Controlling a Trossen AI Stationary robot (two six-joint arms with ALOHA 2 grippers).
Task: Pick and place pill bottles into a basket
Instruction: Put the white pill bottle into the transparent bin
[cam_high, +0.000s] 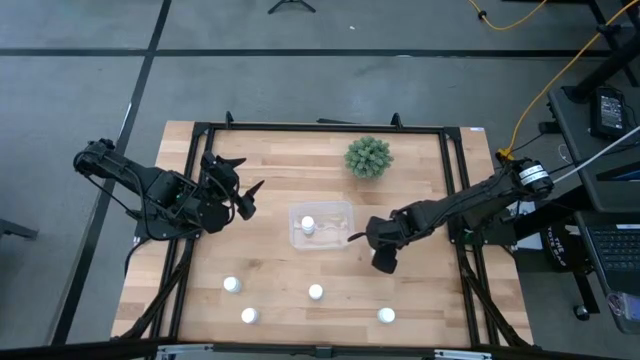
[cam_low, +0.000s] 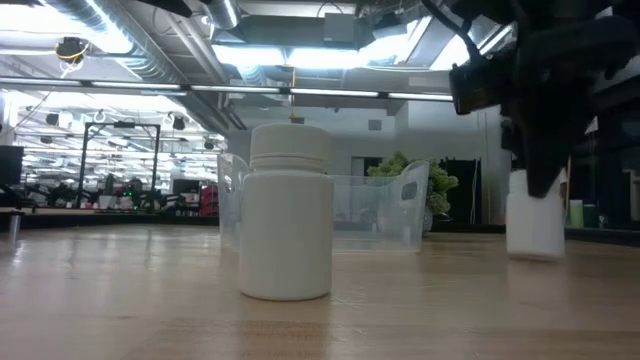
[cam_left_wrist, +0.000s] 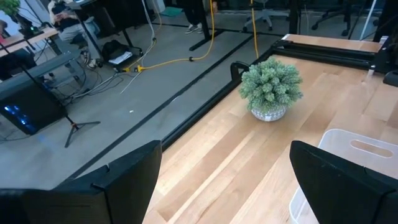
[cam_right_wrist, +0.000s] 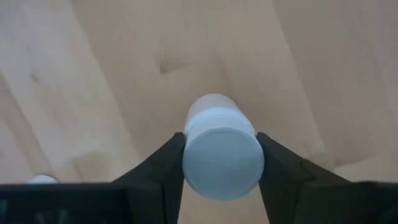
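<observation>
Right claw (cam_right_wrist: 219, 163) is clamped on an upright pill bottle (cam_right_wrist: 221, 149) standing on the wood surface (cam_high: 420, 290) beside the clear basket (cam_high: 335, 215), which holds one bottle (cam_high: 308, 225); left claw (cam_high: 243, 187) hovers wide open, empty.

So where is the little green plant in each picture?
High view: the plant sits near the table's far edge, beyond the basket.
Low view: the plant peeks out behind the basket, right of the middle.
Left wrist view: the plant stands in the upper middle, between the open left gripper's fingers.
Right wrist view: not in it.
Shared landmark: the basket, beside the plant in all three.
</observation>
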